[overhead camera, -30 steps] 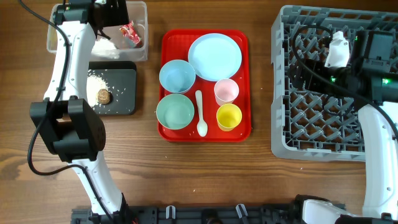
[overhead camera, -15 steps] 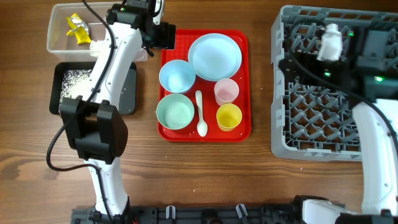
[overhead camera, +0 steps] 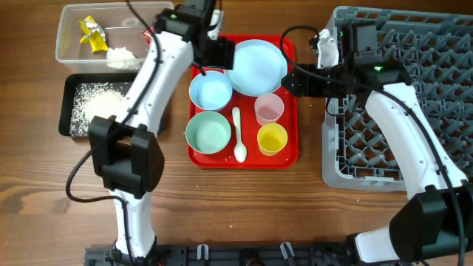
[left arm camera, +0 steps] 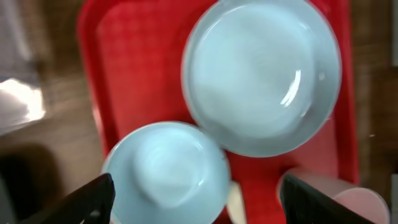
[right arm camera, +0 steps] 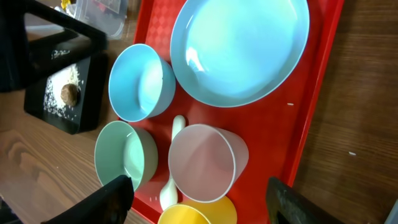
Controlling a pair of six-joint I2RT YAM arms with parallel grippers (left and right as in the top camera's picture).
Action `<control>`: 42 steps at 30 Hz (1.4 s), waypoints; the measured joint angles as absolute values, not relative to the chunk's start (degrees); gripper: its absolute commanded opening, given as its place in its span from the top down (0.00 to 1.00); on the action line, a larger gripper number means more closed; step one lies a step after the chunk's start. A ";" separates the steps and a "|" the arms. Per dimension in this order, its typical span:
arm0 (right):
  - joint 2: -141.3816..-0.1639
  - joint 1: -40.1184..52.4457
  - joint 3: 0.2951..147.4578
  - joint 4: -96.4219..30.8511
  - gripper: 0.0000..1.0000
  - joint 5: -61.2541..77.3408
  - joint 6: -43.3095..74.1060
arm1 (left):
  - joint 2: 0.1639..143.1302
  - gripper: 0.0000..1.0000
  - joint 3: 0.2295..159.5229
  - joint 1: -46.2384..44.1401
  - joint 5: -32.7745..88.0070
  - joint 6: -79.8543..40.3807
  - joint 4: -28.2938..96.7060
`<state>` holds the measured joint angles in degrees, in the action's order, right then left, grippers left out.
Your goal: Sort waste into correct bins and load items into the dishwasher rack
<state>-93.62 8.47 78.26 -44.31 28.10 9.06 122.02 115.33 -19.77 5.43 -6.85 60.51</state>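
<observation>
Pink cup (right arm camera: 202, 163) stands upright on red tray (right arm camera: 314, 93), beneath right gripper (right arm camera: 205, 202); jaws spread, holding nothing. Left gripper (left arm camera: 199, 200) also spread, empty, above blue bowl (left arm camera: 165, 174) and plate (left arm camera: 261, 74). Dishwasher rack (overhead camera: 399, 148) right of tray.

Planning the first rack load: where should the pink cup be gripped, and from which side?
Pinch the pink cup by its rim from above: it stands upright, mouth open. Probably take the wall facing the dishwasher rack, one finger inside; the plate, yellow cup and spoon crowd its other sides.
</observation>
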 measured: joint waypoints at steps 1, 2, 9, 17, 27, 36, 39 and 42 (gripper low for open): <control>-93.51 8.43 78.26 -44.66 0.28 28.05 9.02 | 122.23 0.22 115.33 -21.04 5.52 -6.92 59.94; -93.12 8.43 78.26 -45.30 0.26 27.68 9.02 | 122.50 0.26 115.33 -21.89 5.58 -7.05 59.79; -82.72 5.87 78.28 -49.71 0.18 18.92 8.97 | 125.91 0.32 115.28 -24.91 4.99 -8.95 66.39; -82.00 5.41 78.28 -52.16 0.17 16.84 8.97 | 125.91 0.32 115.02 -22.13 0.56 -13.47 69.80; -83.42 11.70 78.28 -39.62 0.24 20.58 10.72 | 124.55 0.28 110.13 -18.09 1.61 -14.74 65.45; -98.61 32.08 78.48 -24.73 0.38 17.08 20.60 | 101.21 0.00 110.13 -4.75 2.04 -15.64 68.38; -103.79 34.02 78.48 -23.31 0.34 12.51 23.22 | 101.30 0.00 110.06 -2.96 1.91 -15.64 70.17; -106.85 35.11 78.48 -22.02 0.33 9.52 25.34 | 102.26 0.00 107.83 -2.83 1.19 -15.64 70.04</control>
